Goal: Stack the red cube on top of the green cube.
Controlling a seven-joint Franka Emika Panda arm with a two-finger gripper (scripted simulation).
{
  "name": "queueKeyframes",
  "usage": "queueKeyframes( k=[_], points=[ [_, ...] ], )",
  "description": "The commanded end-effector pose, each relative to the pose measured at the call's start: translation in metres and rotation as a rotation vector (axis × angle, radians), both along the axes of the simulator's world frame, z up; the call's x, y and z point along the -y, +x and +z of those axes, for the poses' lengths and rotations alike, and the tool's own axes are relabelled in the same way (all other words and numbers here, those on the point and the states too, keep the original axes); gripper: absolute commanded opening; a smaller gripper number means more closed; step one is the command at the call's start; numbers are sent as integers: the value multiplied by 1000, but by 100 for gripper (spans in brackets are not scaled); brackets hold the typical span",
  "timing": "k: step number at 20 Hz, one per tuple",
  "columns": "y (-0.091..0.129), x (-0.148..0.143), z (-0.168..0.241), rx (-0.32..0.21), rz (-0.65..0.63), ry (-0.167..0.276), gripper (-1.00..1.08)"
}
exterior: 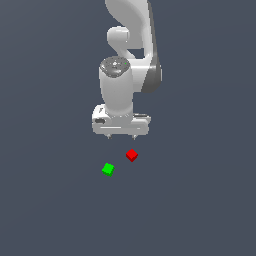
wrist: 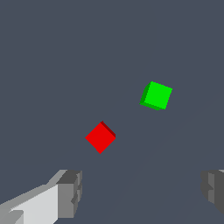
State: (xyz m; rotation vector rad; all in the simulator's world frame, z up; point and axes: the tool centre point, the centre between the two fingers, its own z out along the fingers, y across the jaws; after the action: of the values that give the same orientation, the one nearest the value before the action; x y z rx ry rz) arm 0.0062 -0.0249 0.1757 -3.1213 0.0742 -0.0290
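The red cube (exterior: pixel 131 155) (wrist: pixel 100 137) lies on the dark grey floor, and the green cube (exterior: pixel 108 169) (wrist: pixel 156 95) rests a short way from it, toward the exterior view's left and nearer the camera. The two cubes are apart, not touching. My white gripper (exterior: pixel 121 136) (wrist: pixel 140 192) hangs above the floor, behind both cubes, closest to the red one. It is open: its grey fingertips (wrist: pixel 70 192) stand far apart with nothing between them. Neither cube is held.
The white arm (exterior: pixel 125 60) rises behind the gripper in the exterior view. Only the flat dark grey floor (exterior: pixel 200 200) surrounds the cubes.
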Motion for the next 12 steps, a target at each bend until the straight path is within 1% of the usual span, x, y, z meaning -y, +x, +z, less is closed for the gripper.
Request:
queueKeyframes(
  k=[1,7,12],
  points=[
    [0,0,0,0,0,0,100],
    [1,-2,-4,0,28,-1,100],
    [2,-5,-13,-1,95,-3,100]
  ],
)
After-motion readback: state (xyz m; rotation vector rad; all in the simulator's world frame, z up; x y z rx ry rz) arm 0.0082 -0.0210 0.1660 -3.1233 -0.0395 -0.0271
